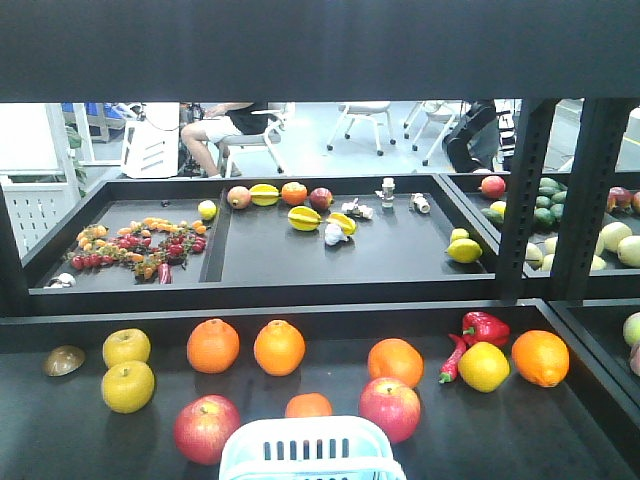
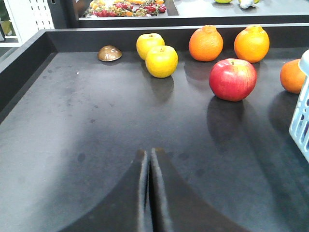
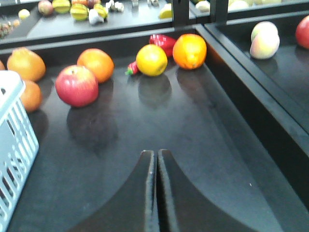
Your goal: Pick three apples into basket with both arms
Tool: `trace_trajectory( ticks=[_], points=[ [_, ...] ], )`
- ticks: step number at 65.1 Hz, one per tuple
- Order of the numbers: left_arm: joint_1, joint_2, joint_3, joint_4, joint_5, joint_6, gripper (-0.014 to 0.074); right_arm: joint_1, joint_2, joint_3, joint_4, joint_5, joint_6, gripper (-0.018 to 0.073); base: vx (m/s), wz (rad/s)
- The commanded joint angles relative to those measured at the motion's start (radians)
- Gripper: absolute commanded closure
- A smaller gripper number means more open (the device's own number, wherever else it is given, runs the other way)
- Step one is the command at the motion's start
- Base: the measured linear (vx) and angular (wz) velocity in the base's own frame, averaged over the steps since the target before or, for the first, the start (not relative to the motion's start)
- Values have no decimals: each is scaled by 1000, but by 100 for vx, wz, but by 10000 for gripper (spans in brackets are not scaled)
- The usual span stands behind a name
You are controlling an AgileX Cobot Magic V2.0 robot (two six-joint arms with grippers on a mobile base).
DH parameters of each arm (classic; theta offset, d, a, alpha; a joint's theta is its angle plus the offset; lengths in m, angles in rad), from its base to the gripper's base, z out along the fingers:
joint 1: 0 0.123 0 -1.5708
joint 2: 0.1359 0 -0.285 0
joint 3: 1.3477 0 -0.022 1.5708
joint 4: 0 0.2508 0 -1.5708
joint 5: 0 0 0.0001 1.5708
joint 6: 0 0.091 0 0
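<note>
My left gripper [image 2: 148, 153] hangs low over the dark tray floor [image 2: 87, 125] with its fingers pressed together on nothing, a red apple [image 2: 232, 79] lying ahead to its right. The pale blue basket [image 1: 312, 448] sits at the near edge between the two red apples. My right gripper [image 3: 156, 154] is likewise closed and empty, the second apple [image 3: 76, 85] ahead to its left.

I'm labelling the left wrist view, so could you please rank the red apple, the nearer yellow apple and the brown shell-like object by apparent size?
1. Red apple, largest, though it also sits nearest the camera.
2. Nearer yellow apple.
3. Brown shell-like object, clearly smallest, though farthest back.
</note>
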Motion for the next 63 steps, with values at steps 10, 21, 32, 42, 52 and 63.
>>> trace_trajectory(
  ticks=[10,21,32,42,52,63],
  points=[
    [-1,11,-20,0,-69,-2,604,-4,-10,1,-8,-61,-77,561,0,0],
    [-1,11,-20,0,-69,-2,604,-4,-10,1,-7,-61,-77,561,0,0],
    [-1,11,-20,0,-69,-2,604,-4,-10,1,-7,-61,-77,561,0,0],
    [-1,11,-20,0,-69,-2,604,-4,-10,1,-7,-61,-77,561,0,0],
    [-1,11,-20,0,-69,-2,604,-4,-10,1,-7,-61,-77,561,0,0],
    [-1,11,-20,0,-69,-2,604,-4,-10,1,-7,-61,-77,561,0,0]
  ],
)
